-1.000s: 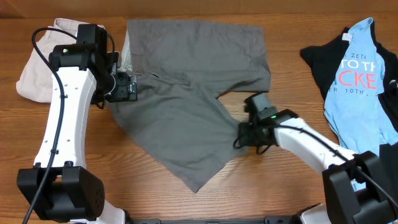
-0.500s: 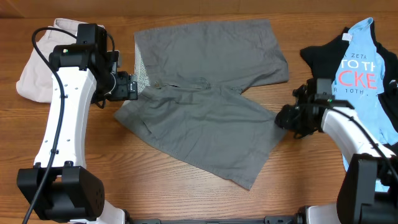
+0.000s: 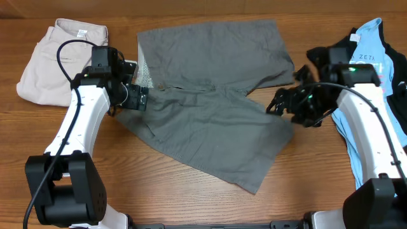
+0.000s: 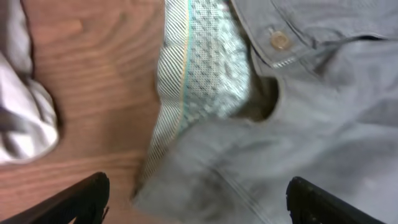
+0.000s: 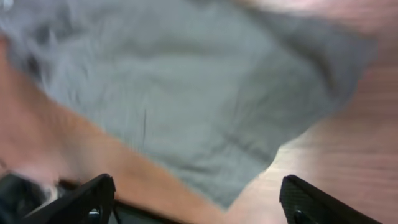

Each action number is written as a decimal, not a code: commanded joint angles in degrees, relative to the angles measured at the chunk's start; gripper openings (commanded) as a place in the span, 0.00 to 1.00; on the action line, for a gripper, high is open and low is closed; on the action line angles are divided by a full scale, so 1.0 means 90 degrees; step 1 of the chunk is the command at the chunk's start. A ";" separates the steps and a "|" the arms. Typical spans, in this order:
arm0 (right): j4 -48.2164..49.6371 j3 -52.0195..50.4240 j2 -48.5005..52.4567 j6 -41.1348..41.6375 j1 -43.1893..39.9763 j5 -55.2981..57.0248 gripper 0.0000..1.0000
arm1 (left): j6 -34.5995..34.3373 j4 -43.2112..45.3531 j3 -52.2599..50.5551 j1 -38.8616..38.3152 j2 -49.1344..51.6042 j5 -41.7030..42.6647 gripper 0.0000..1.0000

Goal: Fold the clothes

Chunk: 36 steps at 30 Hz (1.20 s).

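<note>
**Overhead.** Dark grey shorts (image 3: pixel 210 121) lie open at the centre of the table (image 3: pixel 159 197).
- Orientation: waistband at the left, both legs to the right. The long axis runs left to right, and the nearer leg slants toward the front edge.
- Left gripper (image 3: pixel 137 98): at the waistband end.
- Right gripper (image 3: pixel 280 105): over the right side of the shorts, where the two legs part.
- Other clothes: folded beige shorts (image 3: pixel 57 60) far left; light blue lettered T-shirt (image 3: pixel 375 83) over a black garment (image 3: pixel 324 60) far right.

**Left wrist.** The left gripper (image 4: pixel 198 190) has its fingers wide apart and holds nothing. Below it are the fly button (image 4: pixel 278 40) and the pale patterned lining (image 4: pixel 211 68), with beige cloth at the frame's left edge.

**Right wrist.** The view is blurred. The right gripper (image 5: pixel 196 190) has its fingers spread and empty above a grey leg corner and bare wood.

**Step, as judged.** The shorts are spread out and not yet folded. The next move probably calls for pinching the nearer leg at the waistband and the hem together, then laying it over the far leg with the edges matched.
</note>
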 commanded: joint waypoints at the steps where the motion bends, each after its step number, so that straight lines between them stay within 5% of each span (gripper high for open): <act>1: -0.0155 0.0080 -0.0104 -0.0036 0.0544 -0.0155 0.88 | 0.0729 0.0151 -0.0124 0.0233 0.0109 0.0287 0.93; 9: -0.0168 0.0080 -0.0104 0.0418 0.1795 -0.0221 0.86 | 0.1013 -0.0039 -0.0121 0.0277 0.0988 0.0755 0.89; 17: -0.0104 0.0080 -0.0104 0.0729 0.1962 -0.0041 0.84 | 0.0107 -0.0338 -0.0124 0.0277 0.1491 0.0801 0.75; 19: -0.0129 0.0080 -0.0104 0.0741 0.1962 0.0034 0.84 | -0.0095 -0.0476 -0.0124 0.0277 0.1494 0.0760 0.57; 21: -0.0206 0.0080 -0.0104 0.0872 0.1962 0.0219 0.84 | -0.0386 -0.0697 -0.0124 0.0277 0.1491 0.0595 0.09; 22: -0.0282 0.0080 -0.0104 0.0899 0.1962 0.0289 0.83 | -0.0602 -0.0826 -0.0121 0.0277 0.1491 0.0491 0.04; 28: -0.0816 -0.0024 -0.0104 0.2166 0.1962 0.1474 0.82 | -0.1736 -0.1780 -0.0063 0.0316 0.1477 -0.0192 0.04; 36: 0.0027 -0.1770 -0.0104 0.3033 0.2266 0.1360 0.82 | -0.1758 -0.1826 -0.0056 0.0347 0.1443 0.0238 0.04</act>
